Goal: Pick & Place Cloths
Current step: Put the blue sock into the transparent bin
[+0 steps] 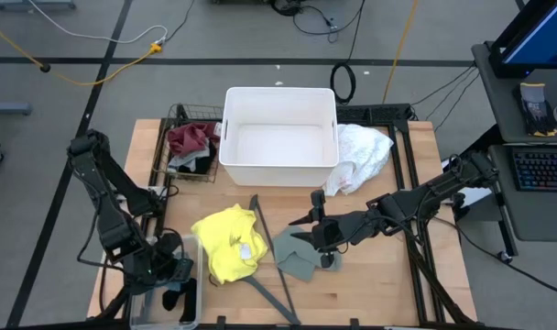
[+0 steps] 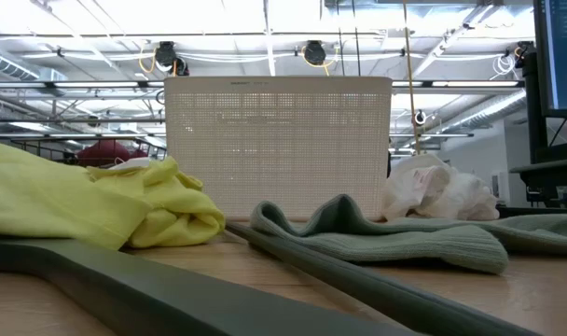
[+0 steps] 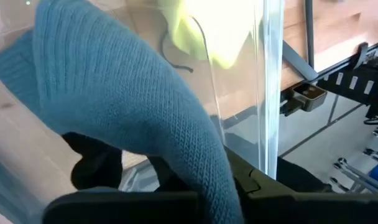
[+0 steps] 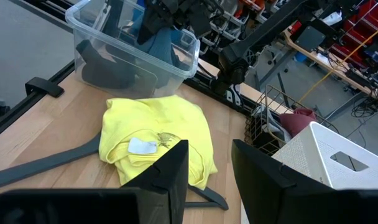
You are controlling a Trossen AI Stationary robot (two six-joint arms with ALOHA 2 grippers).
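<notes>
The left hand (image 1: 173, 280) is inside the clear bin (image 4: 89, 38) at the desk (image 1: 388, 284) corner, closed on the teal cloth (image 3: 133, 118). To its right lies the yellow cloth (image 1: 228, 243) on the hanger (image 1: 269, 266). The right hand (image 1: 308, 231) hovers over the green cloth (image 1: 297, 255), fingers (image 4: 167, 171) partly open, holding nothing. Beyond it is the white cloth (image 1: 361, 154).
</notes>
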